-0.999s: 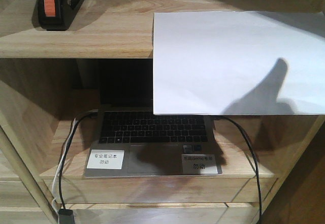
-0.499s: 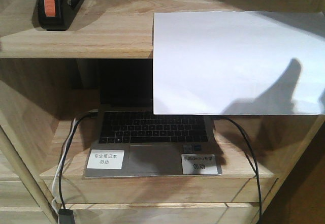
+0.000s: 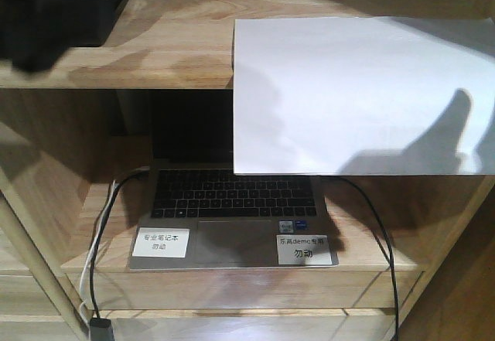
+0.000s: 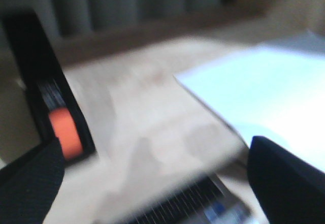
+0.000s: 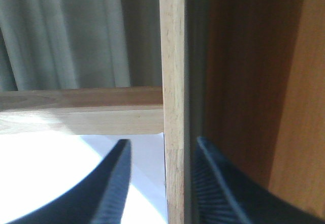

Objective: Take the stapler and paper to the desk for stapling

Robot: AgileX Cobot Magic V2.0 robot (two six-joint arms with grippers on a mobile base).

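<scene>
The black stapler [image 4: 48, 97] with its orange patch [image 4: 64, 133] lies on the upper shelf, blurred in the left wrist view. My left gripper [image 4: 157, 183] is open, with one finger just in front of the stapler and nothing between the fingers. In the front view it shows as a dark blur [image 3: 31, 28] covering most of the stapler [image 3: 104, 8]. The white paper [image 3: 356, 93] lies on the same shelf, overhanging its front edge. My right gripper [image 5: 162, 142] is open, its fingers straddling a vertical shelf board [image 5: 172, 82] beside the paper [image 5: 45, 168]. The desk is out of view.
An open laptop [image 3: 232, 202] with two white stickers sits on the lower shelf, under the overhanging paper. Black and white cables [image 3: 100, 240] hang at its left and another cable [image 3: 383, 240] at its right. The shelf's back rail [image 5: 81, 109] runs behind the paper.
My left gripper has come into the front view at the top left and now covers the stapler. The gripper shadow on the paper has slid to the right.
</scene>
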